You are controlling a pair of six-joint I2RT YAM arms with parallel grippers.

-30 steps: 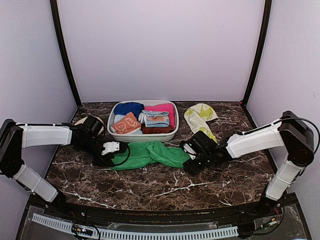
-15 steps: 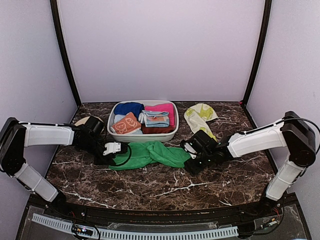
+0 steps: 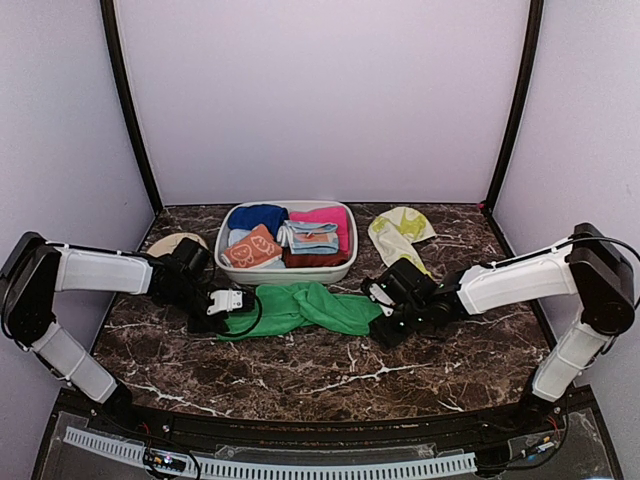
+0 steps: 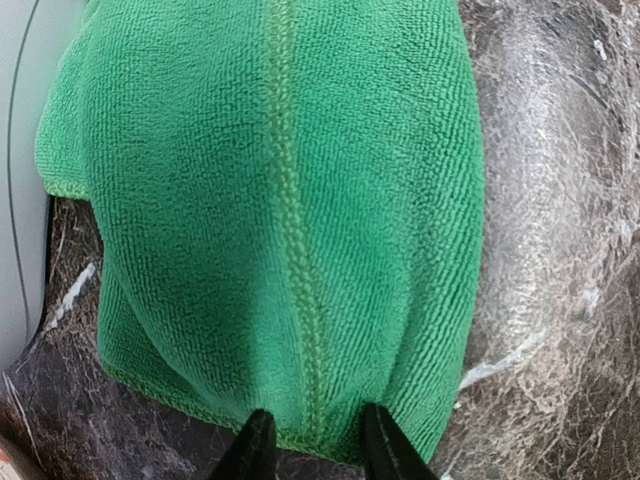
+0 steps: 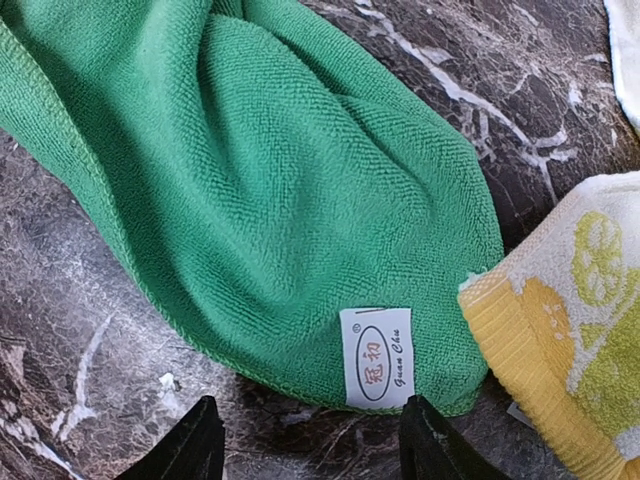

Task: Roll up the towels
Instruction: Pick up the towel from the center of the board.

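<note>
Towels first: the green towel (image 3: 300, 308) lies bunched mid-desk. The left gripper (image 4: 318, 452) is closing on the hem at its left end, its fingers cut off at the bottom of the wrist view. The right gripper (image 5: 312, 445) stands released, jaws wide either side of the other end, where a white label (image 5: 376, 357) shows; whether they touch cloth I cannot tell. Just beside lies the cream towel (image 5: 560, 330), reaching toward the back right corner, its near tip hidden from overhead. A white basin (image 3: 285, 272) of folded cloths sits by the back edge.
</note>
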